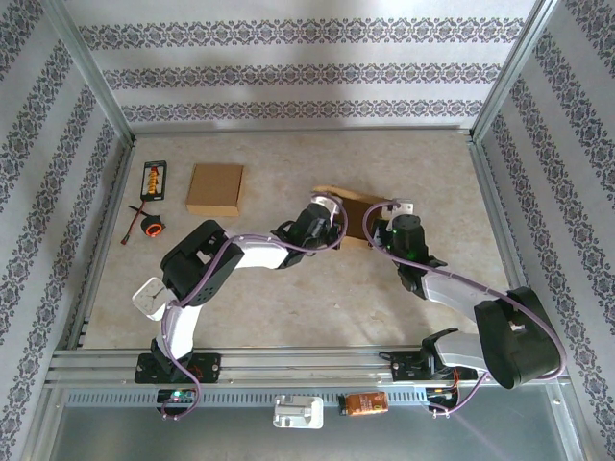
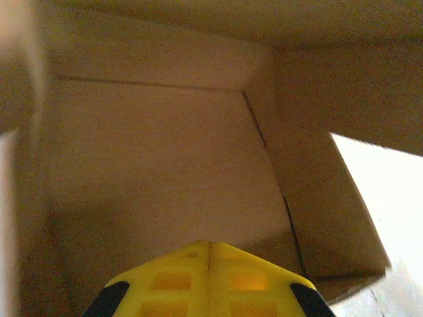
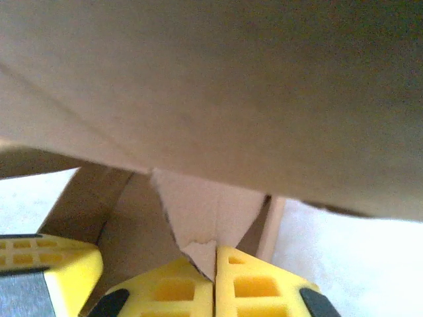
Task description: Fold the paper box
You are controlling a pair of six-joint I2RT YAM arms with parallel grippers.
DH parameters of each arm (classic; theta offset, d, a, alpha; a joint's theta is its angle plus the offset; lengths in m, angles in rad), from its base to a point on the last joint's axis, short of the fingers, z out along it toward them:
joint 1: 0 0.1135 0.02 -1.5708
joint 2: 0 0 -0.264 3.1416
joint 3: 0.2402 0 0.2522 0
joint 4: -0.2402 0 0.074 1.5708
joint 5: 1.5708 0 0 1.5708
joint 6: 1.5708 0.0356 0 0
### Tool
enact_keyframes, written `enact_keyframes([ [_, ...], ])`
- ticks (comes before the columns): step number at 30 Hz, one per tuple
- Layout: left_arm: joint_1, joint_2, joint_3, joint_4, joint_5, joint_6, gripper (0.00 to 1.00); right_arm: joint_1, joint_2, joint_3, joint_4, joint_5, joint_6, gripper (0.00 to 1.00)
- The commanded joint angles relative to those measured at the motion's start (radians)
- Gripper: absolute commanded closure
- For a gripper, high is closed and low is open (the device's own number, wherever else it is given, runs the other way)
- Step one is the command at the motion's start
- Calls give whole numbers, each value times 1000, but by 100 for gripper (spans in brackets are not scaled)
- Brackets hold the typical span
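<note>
Paper box: mid-desk, half erected, lying between the two arms; walls partly up, one panel tilted over the right wrist camera like a roof.

Left gripper: clenched, nothing between its fingers; it sits inside the box, pointing at the inner floor and a corner crease. Judgement: placed there as a brace, so the base stays down while a wall is worked from the other side.

Right gripper: clenched on the pointed tip of a small flap at the box's edge (the tip runs down into the seam between the fingers). Judgement: a grip at the very tip gives leverage for turning the flap about its crease.

Desk: a second flat brown box lies well apart at far left, likely a spare or a finished one; I cannot tell which.

Writing: no print on any cardboard face; black pack carries yellow labels, too small to read; orange item at the near rail, lettering illegible.
</note>
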Motion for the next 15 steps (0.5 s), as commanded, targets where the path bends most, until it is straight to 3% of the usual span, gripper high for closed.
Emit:
enact_keyframes([
  [1, -14, 4, -45, -6, 62, -8, 99, 12, -28, -46, -80, -35, 55, 89],
  [5, -14, -22, -69, 26, 74, 7, 96, 12, -76, -48, -116, -34, 50, 78],
  [9, -14, -81, -132, 106, 73, 14, 85, 8, -124, -51, -145, -22, 50, 73],
  [15, -15, -160, -214, 209, 103, -5, 80, 1, -251, -59, -209, -59, 76, 55],
])
